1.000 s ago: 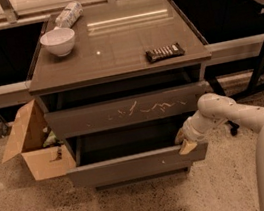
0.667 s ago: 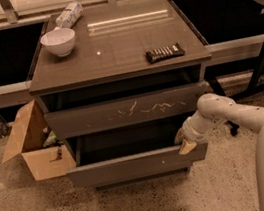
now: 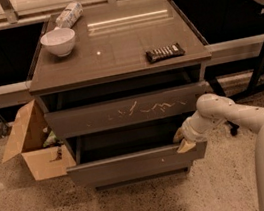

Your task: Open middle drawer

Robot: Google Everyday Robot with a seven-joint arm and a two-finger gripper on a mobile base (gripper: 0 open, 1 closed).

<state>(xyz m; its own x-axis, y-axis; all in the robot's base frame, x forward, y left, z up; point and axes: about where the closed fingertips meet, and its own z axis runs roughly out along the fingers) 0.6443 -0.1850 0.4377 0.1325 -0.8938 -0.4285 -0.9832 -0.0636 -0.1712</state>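
Note:
The middle drawer (image 3: 132,166) has a plain dark grey-brown front and stands pulled out, with its dark inside (image 3: 123,142) showing. Above it is the taller drawer front with white scratch marks (image 3: 128,111). My gripper (image 3: 181,140) is at the right end of the middle drawer's front. One tan fingertip (image 3: 177,134) is inside the drawer and the other is outside, opening around the front's top edge. The white arm (image 3: 235,117) reaches in from the lower right.
On the cabinet top (image 3: 111,45) are a white bowl (image 3: 58,41), a lying bottle (image 3: 68,15) and a dark snack bar (image 3: 164,52). An open cardboard box (image 3: 33,145) stands on the floor at the left. A dark stand (image 3: 262,69) is at the right.

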